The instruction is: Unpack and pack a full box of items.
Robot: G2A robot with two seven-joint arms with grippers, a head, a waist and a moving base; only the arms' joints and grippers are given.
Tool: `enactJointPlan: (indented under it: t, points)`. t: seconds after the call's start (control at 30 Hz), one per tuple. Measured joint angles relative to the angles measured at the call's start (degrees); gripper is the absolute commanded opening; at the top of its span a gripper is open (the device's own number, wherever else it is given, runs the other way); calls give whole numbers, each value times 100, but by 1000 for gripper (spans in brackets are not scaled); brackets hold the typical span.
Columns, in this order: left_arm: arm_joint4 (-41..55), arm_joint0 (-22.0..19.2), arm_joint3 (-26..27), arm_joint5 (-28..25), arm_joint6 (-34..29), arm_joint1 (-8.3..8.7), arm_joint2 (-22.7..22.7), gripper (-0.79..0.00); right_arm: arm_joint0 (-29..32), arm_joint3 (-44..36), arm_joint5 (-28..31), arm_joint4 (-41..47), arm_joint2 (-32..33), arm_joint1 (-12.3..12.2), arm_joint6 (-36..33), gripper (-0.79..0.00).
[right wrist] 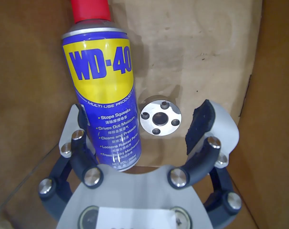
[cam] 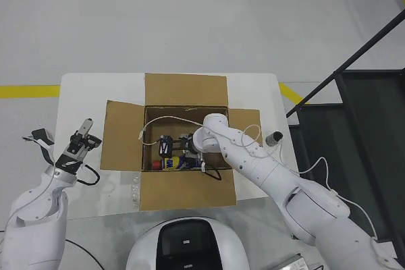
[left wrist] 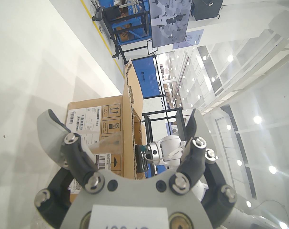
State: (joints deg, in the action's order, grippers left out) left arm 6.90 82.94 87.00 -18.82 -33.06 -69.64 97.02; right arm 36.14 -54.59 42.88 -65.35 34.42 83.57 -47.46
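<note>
The open cardboard box (cam: 185,190) stands mid-table with its flaps spread. My right gripper (right wrist: 141,114) is down inside it, open, close above the floor. A blue and yellow spray can (right wrist: 102,89) with a red cap lies on the box floor between the jaws, against one finger (right wrist: 80,117). A round metal flange (right wrist: 160,118) with bolt holes lies beside the can, also between the jaws. From above, the right gripper (cam: 170,147) sits over the can (cam: 170,163). My left gripper (left wrist: 123,125) hangs open and empty at the table's left edge (cam: 85,139), facing the box's side (left wrist: 111,120).
A clear plastic item (cam: 136,188) lies on the white table (cam: 88,94) by the box's front left corner. A small grey cylinder (cam: 275,137) stands near the right flap. A black metal rack stands right of the table. A white cable (cam: 169,120) crosses the box opening.
</note>
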Motion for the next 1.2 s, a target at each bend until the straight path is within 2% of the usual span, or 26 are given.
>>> enactJointPlan:
  t: [0.33, 0.4, 0.47, 0.5, 0.53, 0.77, 0.87, 0.9, 0.97, 1.2]
  points:
    - [0, 0, 0, 0, 0, 0, 0, 0, -167, 325, -19, -85, -275, 198, 234, 0]
    - [0, 0, 0, 0, 0, 0, 0, 0, -182, 382, -5, -90, -304, 223, 262, -95]
    - [0, 0, 0, 0, 0, 0, 0, 0, -198, 447, 18, -86, -330, 249, 295, -139]
    - [0, 0, 0, 0, 0, 0, 0, 0, -205, 473, 25, -83, -340, 260, 306, -302]
    - [0, 0, 0, 0, 0, 0, 0, 0, -216, 503, 33, -81, -354, 275, 318, -372]
    - [0, 0, 0, 0, 0, 0, 0, 0, -275, 624, 44, -92, -405, 344, 384, -536]
    - [0, 0, 0, 0, 0, 0, 0, 0, -305, 649, 31, -106, -396, 358, 420, -668]
    - [0, 0, 0, 0, 0, 0, 0, 0, -312, 641, 25, -111, -385, 358, 438, -739]
    - [0, 0, 0, 0, 0, 0, 0, 0, -323, 593, 23, -122, -342, 344, 484, -785]
    - [0, 0, 0, 0, 0, 0, 0, 0, -218, 156, 91, -154, -48, 172, 503, -785]
